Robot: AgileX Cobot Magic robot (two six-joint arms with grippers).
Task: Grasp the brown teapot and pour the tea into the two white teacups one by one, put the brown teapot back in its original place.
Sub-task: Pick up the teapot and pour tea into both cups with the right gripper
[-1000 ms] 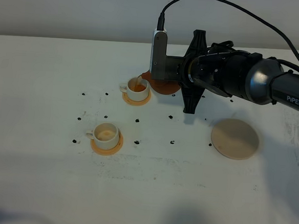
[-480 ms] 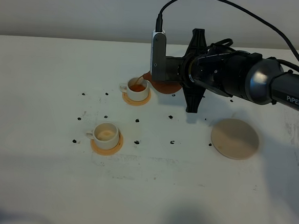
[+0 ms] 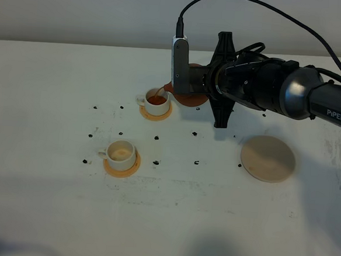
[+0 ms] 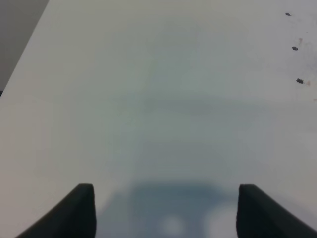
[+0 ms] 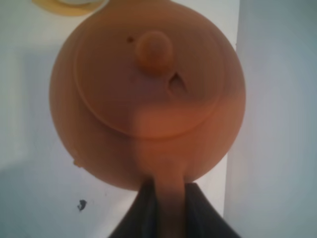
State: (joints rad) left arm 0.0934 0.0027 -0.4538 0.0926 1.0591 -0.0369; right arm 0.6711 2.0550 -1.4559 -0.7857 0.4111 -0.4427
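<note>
Edges the brown teapot [image 3: 188, 98] a touch closer over the far white teacup [image 3: 156, 103] than a second ago, with darker tea [image 3: 156, 98] showing in that cup. Grips the teapot's loop handle in the right gripper [image 5: 166, 210], jaws closed on it, lid and knob facing the wrist camera. Holds the pot in the air just beside and above the far teacup, spout dipped over its rim, a thin reddish stream running in. Points spout-first at the far teacup, handle on the side away from it; runs its spout-to-handle axis roughly level with a downward tilt at the spout end. Judged as mid-pour into the first of two cups. Leaves the near white teacup [image 3: 122, 152], in front of the far teacup, pale inside and seemingly unfilled. Calls next for righting the pot before overflow, then carrying it forward over the near cup without dripping. Leaves the pale beige coaster [image 3: 268, 159], well apart from the far teacup, bare for the return. Keeps the left gripper [image 4: 166, 213] open over bare table, holding nothing.
</note>
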